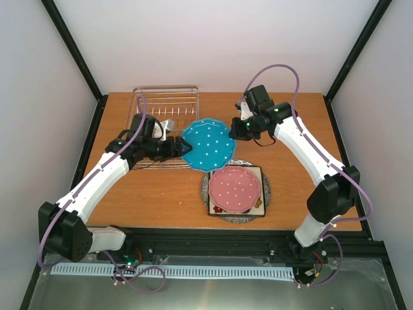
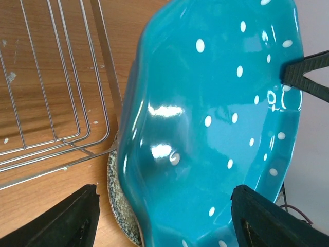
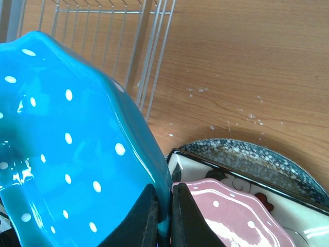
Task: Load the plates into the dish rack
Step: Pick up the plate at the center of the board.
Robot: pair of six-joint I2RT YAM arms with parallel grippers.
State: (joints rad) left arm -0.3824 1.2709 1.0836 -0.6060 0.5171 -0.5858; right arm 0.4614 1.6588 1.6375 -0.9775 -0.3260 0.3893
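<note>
Blue plate [image 1: 206,145]: held tilted in the air, just beside the rack [image 1: 166,103]. Right gripper [image 3: 164,195] clamped on its rim. Left gripper [image 1: 182,148] spread, fingers straddling the opposite edge. Pink plate [image 1: 235,190] lies on a square plate [image 3: 231,177] nearby.

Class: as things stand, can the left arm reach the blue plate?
Probably yes: the left end effector, open, straddles the blue plate with nothing between; the right end effector grips its opposite rim.

Left arm [image 1: 97,183] & right arm [image 1: 304,147] – white shells w/ black joints, black bases; purple cables [image 1: 284,67] loop along each; black fingers [image 2: 72,218]; green LED [image 1: 276,110] – upper right.
</note>
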